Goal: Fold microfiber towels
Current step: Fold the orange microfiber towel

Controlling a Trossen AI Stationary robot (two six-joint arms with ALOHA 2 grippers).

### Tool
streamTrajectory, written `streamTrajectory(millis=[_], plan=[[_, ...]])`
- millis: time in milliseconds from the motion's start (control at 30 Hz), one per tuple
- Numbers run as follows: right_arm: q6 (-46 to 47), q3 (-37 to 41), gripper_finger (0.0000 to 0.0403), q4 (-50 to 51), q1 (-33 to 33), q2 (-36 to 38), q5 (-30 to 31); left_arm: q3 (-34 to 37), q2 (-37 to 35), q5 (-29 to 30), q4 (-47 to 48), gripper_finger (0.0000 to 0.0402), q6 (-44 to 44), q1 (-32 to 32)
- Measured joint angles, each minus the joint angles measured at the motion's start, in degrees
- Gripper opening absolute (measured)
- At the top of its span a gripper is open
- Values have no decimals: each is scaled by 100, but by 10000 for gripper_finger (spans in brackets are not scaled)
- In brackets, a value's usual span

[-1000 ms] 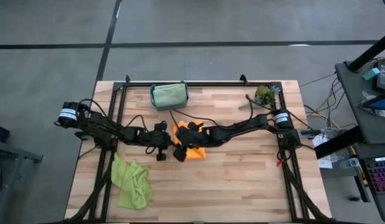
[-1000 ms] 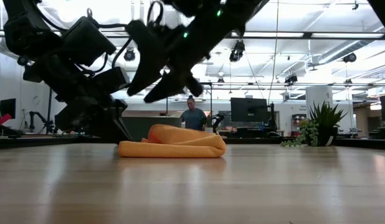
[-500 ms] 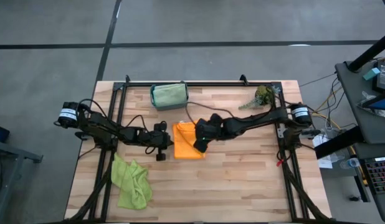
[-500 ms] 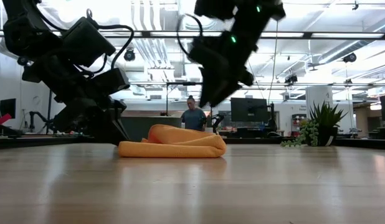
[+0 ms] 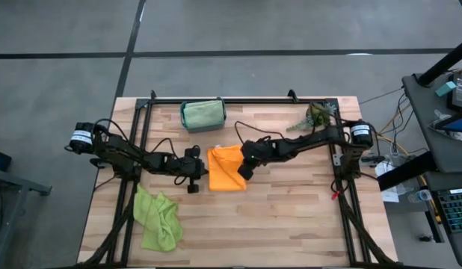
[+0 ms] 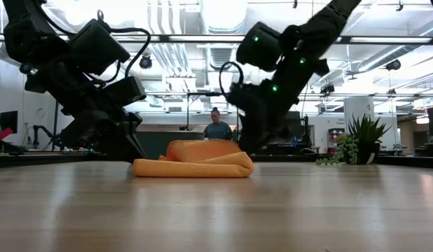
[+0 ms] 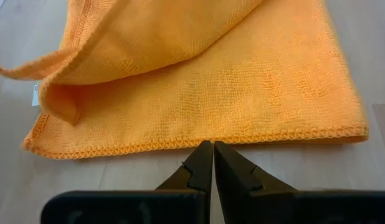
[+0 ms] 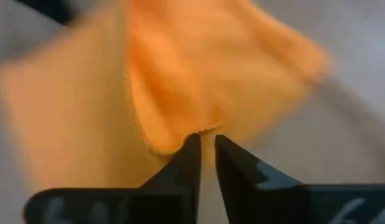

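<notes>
1. The folded orange microfiber towel (image 5: 226,169) lies mid-table.
2. The right gripper (image 8: 203,149) pinches a raised fold at the towel's edge, fingers nearly together.
3. The left gripper (image 7: 213,163), fingers together, sits just beside the towel's hem.
4. A crumpled lime green cloth (image 5: 158,217) lies well apart.

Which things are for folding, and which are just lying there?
For folding:
- orange microfiber towel, part-folded mid-table
- crumpled lime green microfiber towel
- pale sage green cloth in the bin

Just lying about:
- small teal plastic bin
- small green plant sprig
</notes>
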State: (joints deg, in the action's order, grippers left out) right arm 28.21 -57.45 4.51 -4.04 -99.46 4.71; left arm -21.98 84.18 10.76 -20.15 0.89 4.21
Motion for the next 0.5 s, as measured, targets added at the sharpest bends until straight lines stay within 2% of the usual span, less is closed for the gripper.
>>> streamTrajectory(millis=[67,200,500], plan=[[28,119,27,-754,122,0,-308,0,0,-2,-10,3,2,0],[-73,79,10,-1737,447,1,-384,0,0,-2,-44,3,-2,0],[-538,-491,9,-525,640,35,91,0,-13,-4,22,3,-2,0]])
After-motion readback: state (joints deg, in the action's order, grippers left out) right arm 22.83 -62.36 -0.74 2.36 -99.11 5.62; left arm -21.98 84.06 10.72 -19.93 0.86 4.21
